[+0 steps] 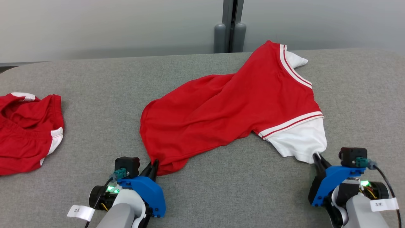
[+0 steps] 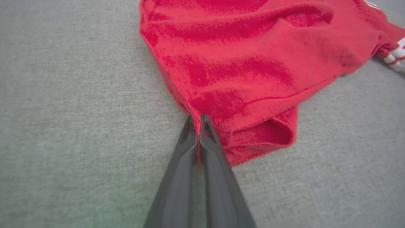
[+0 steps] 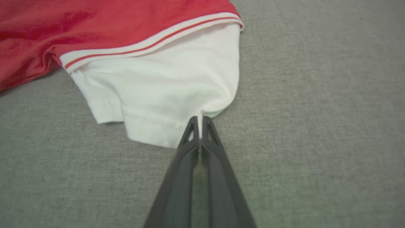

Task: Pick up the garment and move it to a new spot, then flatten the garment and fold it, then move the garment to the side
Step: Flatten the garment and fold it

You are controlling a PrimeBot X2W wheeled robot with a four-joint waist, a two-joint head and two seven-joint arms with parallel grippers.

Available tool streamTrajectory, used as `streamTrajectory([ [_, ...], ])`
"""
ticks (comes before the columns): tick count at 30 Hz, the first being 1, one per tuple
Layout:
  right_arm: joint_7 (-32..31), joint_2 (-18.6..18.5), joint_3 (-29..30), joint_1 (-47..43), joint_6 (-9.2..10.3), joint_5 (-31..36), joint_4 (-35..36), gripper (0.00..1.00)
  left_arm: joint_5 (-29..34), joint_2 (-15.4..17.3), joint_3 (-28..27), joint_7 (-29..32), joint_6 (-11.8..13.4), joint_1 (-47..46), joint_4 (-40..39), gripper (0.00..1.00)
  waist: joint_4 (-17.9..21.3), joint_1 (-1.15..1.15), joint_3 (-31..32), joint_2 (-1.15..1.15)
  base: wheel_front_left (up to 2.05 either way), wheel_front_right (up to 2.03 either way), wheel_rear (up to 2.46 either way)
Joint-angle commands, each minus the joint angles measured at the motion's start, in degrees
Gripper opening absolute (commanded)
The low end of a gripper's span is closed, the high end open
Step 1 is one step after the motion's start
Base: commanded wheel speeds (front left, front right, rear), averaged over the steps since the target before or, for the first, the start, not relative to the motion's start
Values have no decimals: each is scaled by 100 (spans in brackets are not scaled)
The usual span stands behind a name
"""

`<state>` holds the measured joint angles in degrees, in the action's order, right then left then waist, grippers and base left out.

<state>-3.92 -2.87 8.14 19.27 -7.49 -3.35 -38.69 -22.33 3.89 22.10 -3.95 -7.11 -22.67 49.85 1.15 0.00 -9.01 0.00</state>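
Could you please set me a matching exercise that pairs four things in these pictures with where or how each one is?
Things:
1. left claw
2. right claw
3. crumpled red garment
4. grey posts

Places or states:
A. behind the far edge of the table
B. shut on the white sleeve of the shirt
C. lying at the table's left end
D. shut on the shirt's red hem

Pairs: 1-D; 2-B; 3-C; 4-A
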Motion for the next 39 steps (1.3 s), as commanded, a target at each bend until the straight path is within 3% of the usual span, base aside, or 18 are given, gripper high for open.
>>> streamTrajectory([
  [1, 81, -4, 19, 90, -1, -122, 63, 0, -57, 18, 5, -74, -50, 39, -36, 0, 10, 0, 13, 0, 0, 0, 0],
  [6, 285, -8, 188, 29, -1, -254, 512, 0, -623, 99, 6, -527, -47, 141, -680, 0, 45, 0, 105, 0, 0, 0, 0],
  [10, 262, -7, 350, -208, -1, -404, 1142, 0, -1220, 354, 97, -620, -35, 286, -1478, 0, 36, 0, 211, 0, 0, 0, 0],
  [21, -364, -7, 436, -782, -1, -1648, 3578, 0, -2444, 1142, -245, -283, -37, 611, -3957, 0, 75, 0, 278, 0, 0, 0, 0],
  [24, -578, -7, 466, -847, -1, -1697, 4303, 0, -2629, 1270, -403, -159, -5, 619, -4583, 0, 87, 0, 265, 0, 0, 0, 0],
  [33, -1452, -86, 709, -445, -1, -1039, 6428, 0, -3134, 1614, -690, 547, 270, 474, -6119, 0, 99, 0, 107, 0, 0, 0, 0],
  [36, -1694, -235, 733, -227, -1, -1023, 6673, 0, -3318, 1777, -767, 880, 350, 391, -6323, 0, 99, 0, -43, 0, 0, 0, 0],
  [39, -1900, -433, 613, 85, -1, -1130, 6416, 0, -3441, 1921, -825, 1171, 433, 180, -6246, 0, 142, 0, -292, 0, 0, 0, 0],
])
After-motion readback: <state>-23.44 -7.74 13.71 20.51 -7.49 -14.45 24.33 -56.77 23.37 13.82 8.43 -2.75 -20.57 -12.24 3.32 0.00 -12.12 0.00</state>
